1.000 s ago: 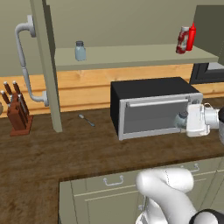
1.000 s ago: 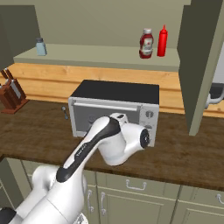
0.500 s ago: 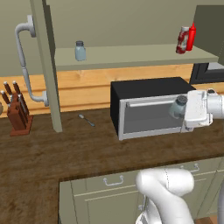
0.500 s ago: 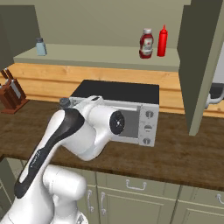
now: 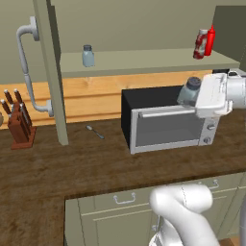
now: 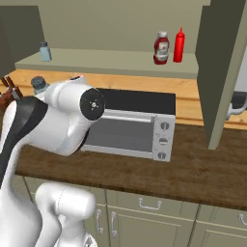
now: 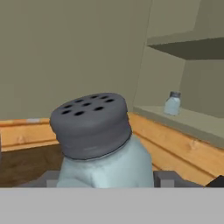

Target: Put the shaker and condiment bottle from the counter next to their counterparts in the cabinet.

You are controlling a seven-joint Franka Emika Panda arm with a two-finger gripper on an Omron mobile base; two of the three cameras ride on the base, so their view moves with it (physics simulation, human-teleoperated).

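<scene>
Shaker (image 7: pixel 98 140) sits gripped in the hand (image 7: pixel 105 177), pale blue glass body between the two dark fingers (image 7: pixel 168 179), grey perforated cap up and tilted a bit in the hand view. In the left base view the same shaker pokes out of the white hand (image 5: pixel 211 96), up in the air in front of the black toaster oven's (image 5: pixel 166 120) top right corner, below the cabinet shelf (image 5: pixel 144 61). In the right base view its cap shows just left of the arm's big joint.

Second shaker (image 5: pixel 87 55) stands upright on the shelf, left part, well apart from the held one. Condiment bottle (image 5: pixel 201 44) stands at the shelf's right end, touching or just beside the tall red squeeze bottle (image 5: pixel 210 41); can't tell which.

Tabletop (image 5: pixel 72 163): knife block (image 5: pixel 19 125) far left, a spoon (image 5: pixel 94 131) between the cabinet door post and the toaster oven.
</scene>
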